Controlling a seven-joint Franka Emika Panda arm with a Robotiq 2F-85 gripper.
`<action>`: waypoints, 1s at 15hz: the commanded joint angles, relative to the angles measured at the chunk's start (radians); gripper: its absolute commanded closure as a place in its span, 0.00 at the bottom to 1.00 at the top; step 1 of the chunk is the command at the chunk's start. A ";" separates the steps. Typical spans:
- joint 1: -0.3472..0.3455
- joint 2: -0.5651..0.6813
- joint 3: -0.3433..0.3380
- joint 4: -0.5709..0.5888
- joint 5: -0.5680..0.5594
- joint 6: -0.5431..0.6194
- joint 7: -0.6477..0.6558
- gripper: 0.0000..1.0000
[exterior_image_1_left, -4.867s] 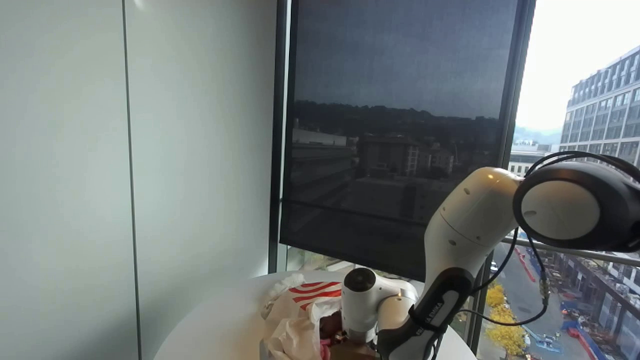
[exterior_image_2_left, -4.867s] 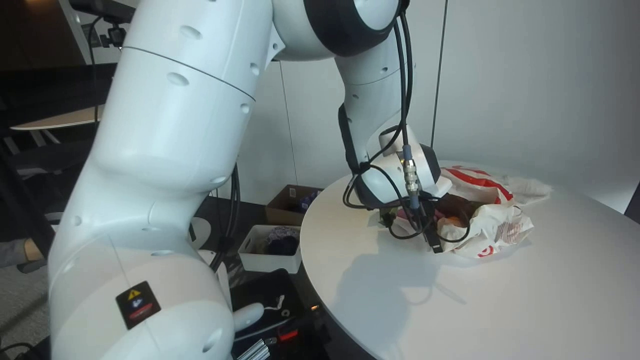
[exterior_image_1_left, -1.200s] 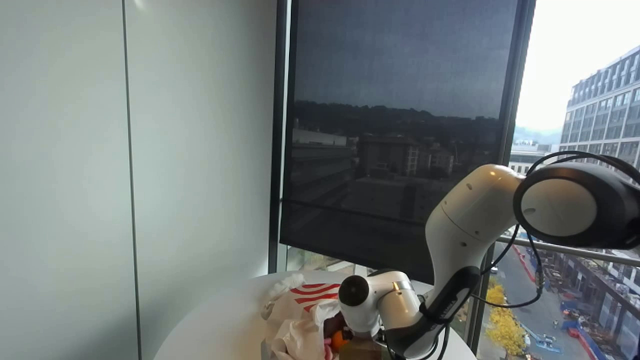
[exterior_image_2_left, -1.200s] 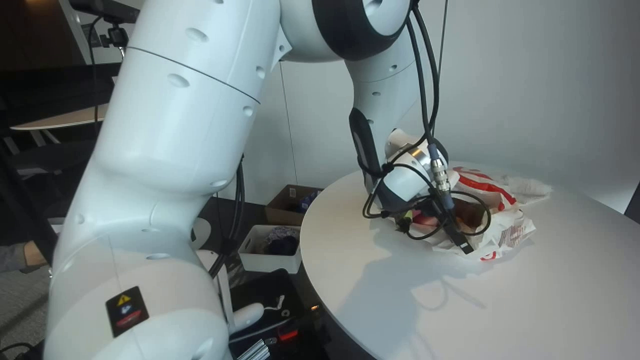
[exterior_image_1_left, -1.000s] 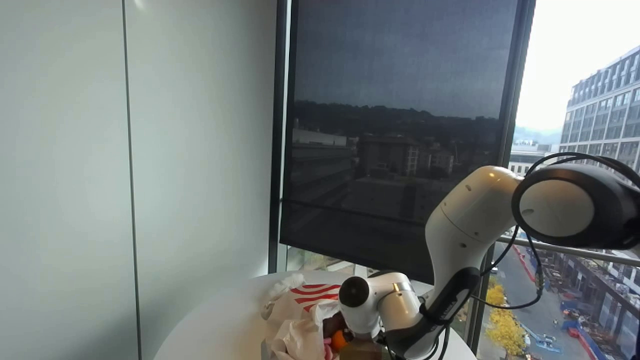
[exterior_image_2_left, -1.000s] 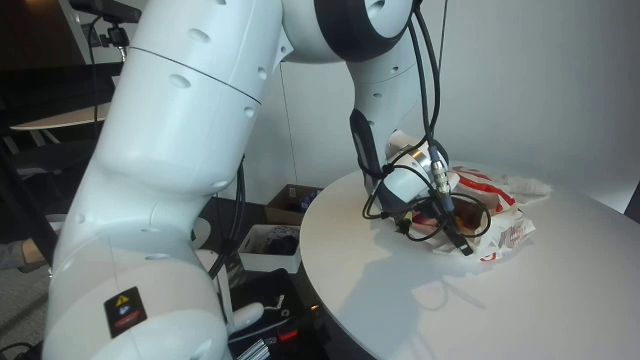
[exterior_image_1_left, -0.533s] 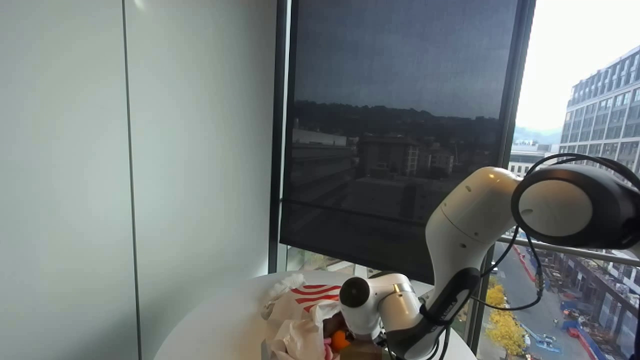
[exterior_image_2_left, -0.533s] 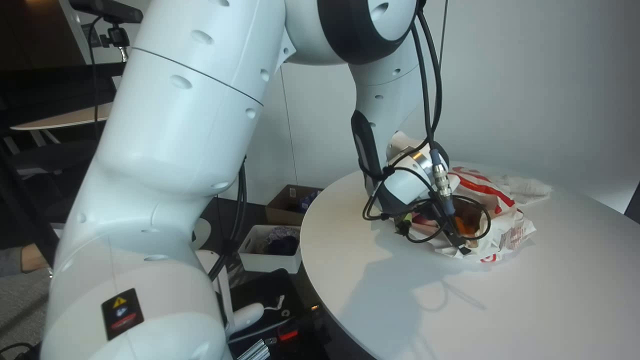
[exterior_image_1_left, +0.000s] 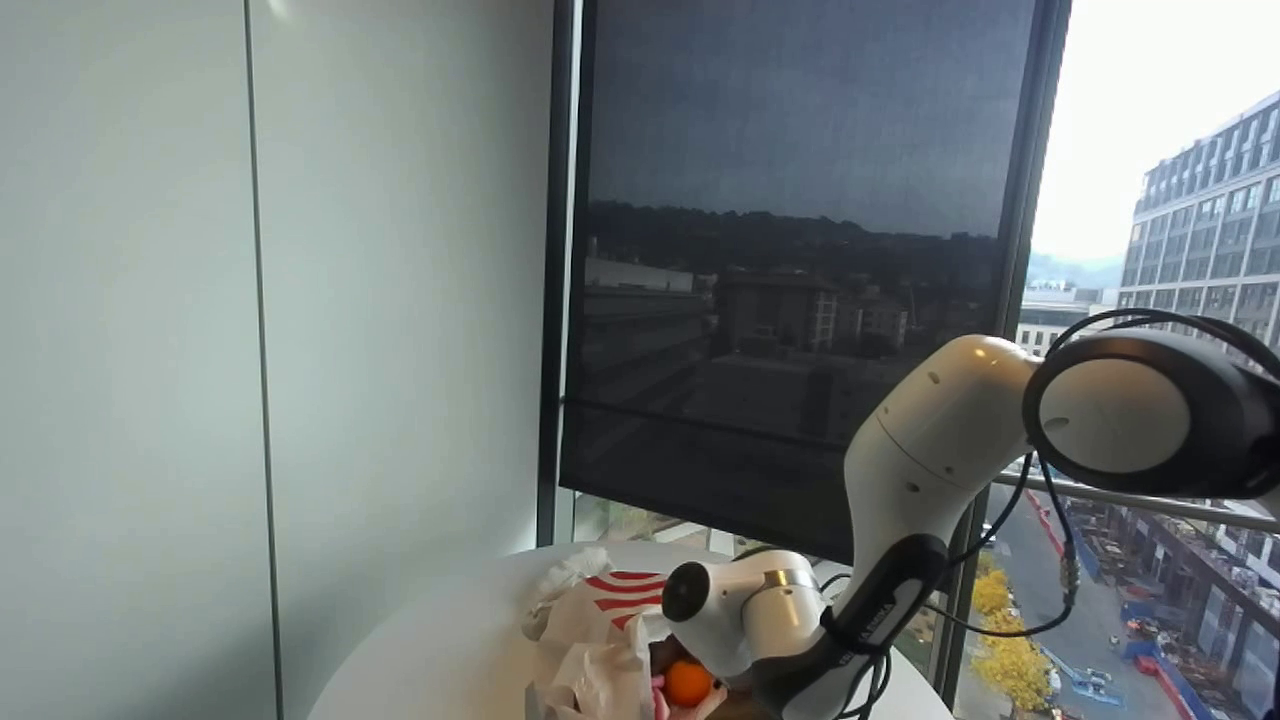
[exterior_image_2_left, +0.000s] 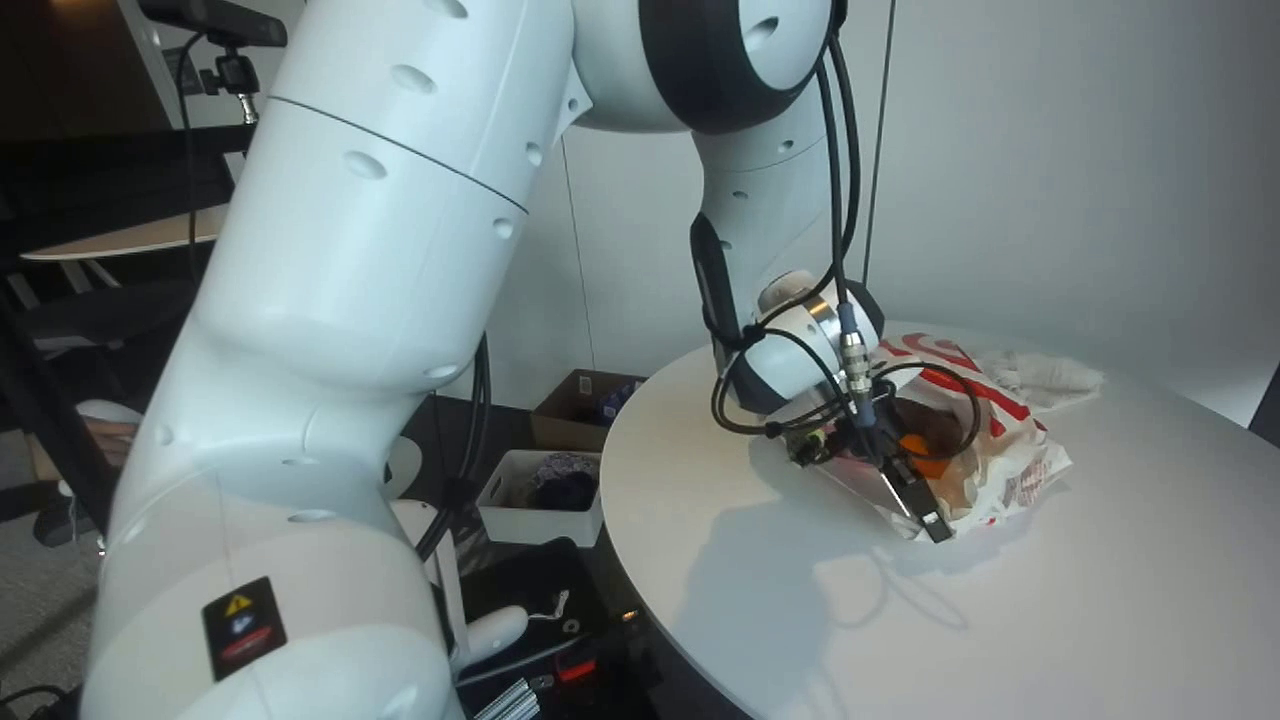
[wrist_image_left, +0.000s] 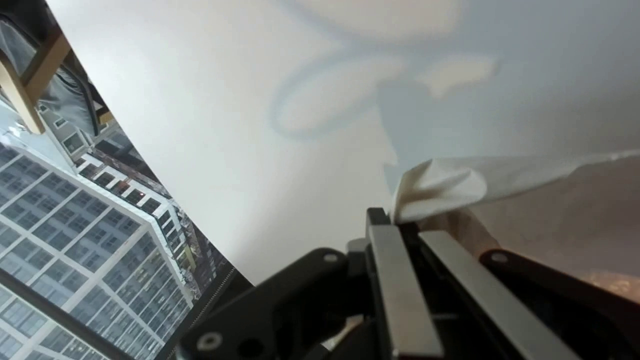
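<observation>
I find the hand (wrist_image_left: 397, 223) pinching the rim (wrist_image_left: 445, 187) of the bag (exterior_image_2_left: 1002, 472), on the side of the bag away from the wall. Hard pulling could tear it and spill the orange (exterior_image_1_left: 688, 683).

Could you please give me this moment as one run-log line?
end effector: shut on edge of plastic bag | plastic bag: on white table, mouth open | orange round item: visible in bag's mouth

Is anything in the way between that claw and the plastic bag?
Nothing visible: in the wrist view, the claw is shut on the edge of the plastic bag. The orange ball shows in the bag's opening, not between them.
</observation>
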 joint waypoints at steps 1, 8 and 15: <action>0.041 -0.026 0.034 0.024 0.089 -0.234 -0.154 0.91; 0.140 -0.127 0.094 0.041 0.116 -0.701 -0.306 0.92; 0.112 -0.232 0.155 0.032 0.126 -0.701 -0.317 0.62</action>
